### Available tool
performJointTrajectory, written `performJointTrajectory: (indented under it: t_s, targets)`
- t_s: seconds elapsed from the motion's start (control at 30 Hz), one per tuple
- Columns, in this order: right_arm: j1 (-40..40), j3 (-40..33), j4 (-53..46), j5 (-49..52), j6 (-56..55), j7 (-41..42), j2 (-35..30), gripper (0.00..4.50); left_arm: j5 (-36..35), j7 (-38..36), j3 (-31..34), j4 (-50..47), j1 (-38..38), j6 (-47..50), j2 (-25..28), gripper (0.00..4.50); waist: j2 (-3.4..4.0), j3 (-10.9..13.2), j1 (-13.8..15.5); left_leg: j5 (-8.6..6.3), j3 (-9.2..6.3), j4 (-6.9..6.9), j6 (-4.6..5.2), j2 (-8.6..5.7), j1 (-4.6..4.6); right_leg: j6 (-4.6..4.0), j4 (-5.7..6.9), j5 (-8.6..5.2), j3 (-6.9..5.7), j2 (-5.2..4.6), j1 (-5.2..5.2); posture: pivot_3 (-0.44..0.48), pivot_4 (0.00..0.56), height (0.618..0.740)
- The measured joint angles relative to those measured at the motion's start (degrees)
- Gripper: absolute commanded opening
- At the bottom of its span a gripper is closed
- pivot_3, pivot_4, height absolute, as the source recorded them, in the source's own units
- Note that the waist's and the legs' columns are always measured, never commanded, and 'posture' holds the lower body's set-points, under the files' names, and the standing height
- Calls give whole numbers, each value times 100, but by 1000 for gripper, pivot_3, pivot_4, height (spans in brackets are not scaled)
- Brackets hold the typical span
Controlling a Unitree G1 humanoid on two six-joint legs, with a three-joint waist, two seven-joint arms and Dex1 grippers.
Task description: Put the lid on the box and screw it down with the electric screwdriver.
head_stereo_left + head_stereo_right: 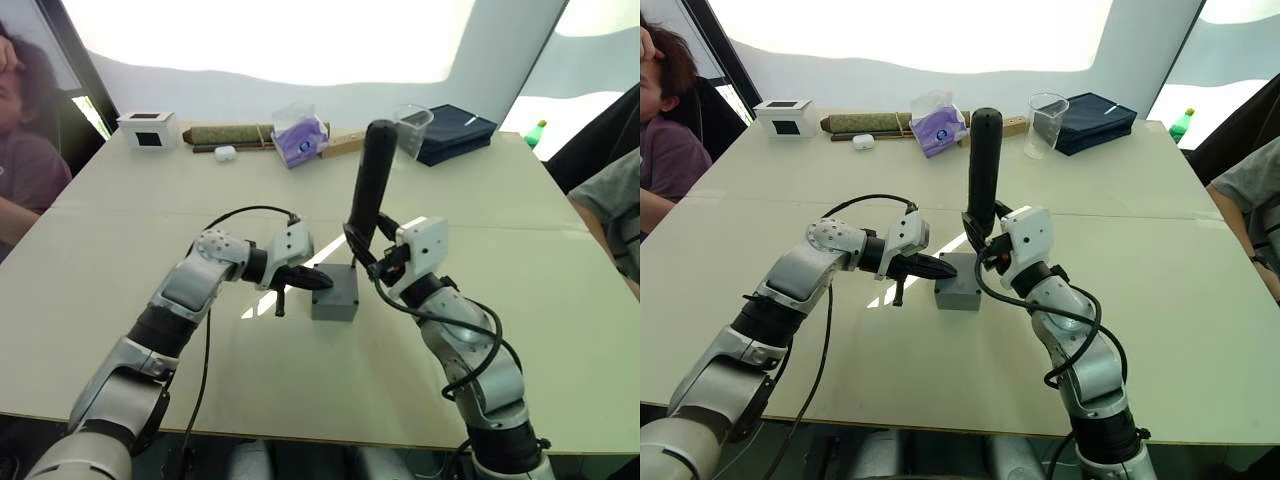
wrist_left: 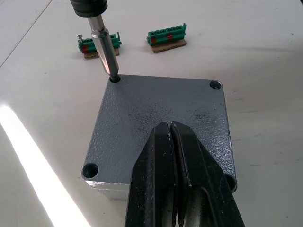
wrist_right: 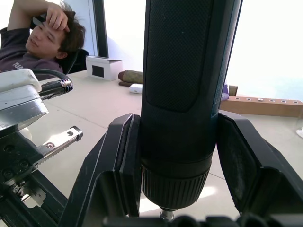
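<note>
- The electric screwdriver [image 2: 105,45] stands near upright, clamped in the right gripper [image 3: 180,189], bit seated in 1 corner hole of the lid [image 2: 161,118].
- Keep it plumb — press straight down.
- Left gripper [image 2: 173,142], fingers together, pins the lid on the box [image 1: 334,296] at mid-table.
- Count: 4 corner holes, 2 green terminal blocks [image 2: 166,39] beyond.
</note>
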Motion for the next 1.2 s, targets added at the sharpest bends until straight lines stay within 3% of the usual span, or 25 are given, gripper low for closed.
performJointTrajectory:
  t_s: [0.53,0.7,0.87,1.0,1.1,1.2]
  targets:
    - [-65,14,-149,-72,217,20,-73,2038,1,0,-2,13,-1,-3,-46,0,0,-2,7,-1,0,-2,1,0,-2,-1,-5,0,0,-1,-2,0,150,739]
    - [-1180,-232,-504,292,2089,4,-328,2038,-24,33,15,16,-4,-2,-170,0,17,18,14,0,3,-2,0,0,-25,-1,-1,1,4,-3,-33,0,150,739]
    - [-2764,-1290,-1062,696,4100,-490,-327,2038,-129,29,66,43,-8,-59,-217,0,40,37,49,0,1,-7,-1,0,-84,-1,-1,1,-1,-7,-90,0,150,739]
    - [-3476,-2008,-1527,1122,5624,-461,-390,2038,-260,108,288,198,-9,-25,-307,0,50,42,20,1,7,-6,-1,0,-121,0,9,2,3,-10,-135,0,150,739]
    - [-3656,-2620,-1383,1536,6857,-196,-1212,2038,-787,832,1007,442,-262,432,-952,0,39,67,94,1,3,9,-2,-2,-138,0,10,2,-8,-17,-138,0,150,739]
    - [-3262,-3224,-1139,2185,6934,187,-2287,2038,-1228,686,1380,328,-783,948,-697,0,49,79,141,-1,6,0,2,-13,-166,4,-8,3,2,-17,-162,0,150,739]
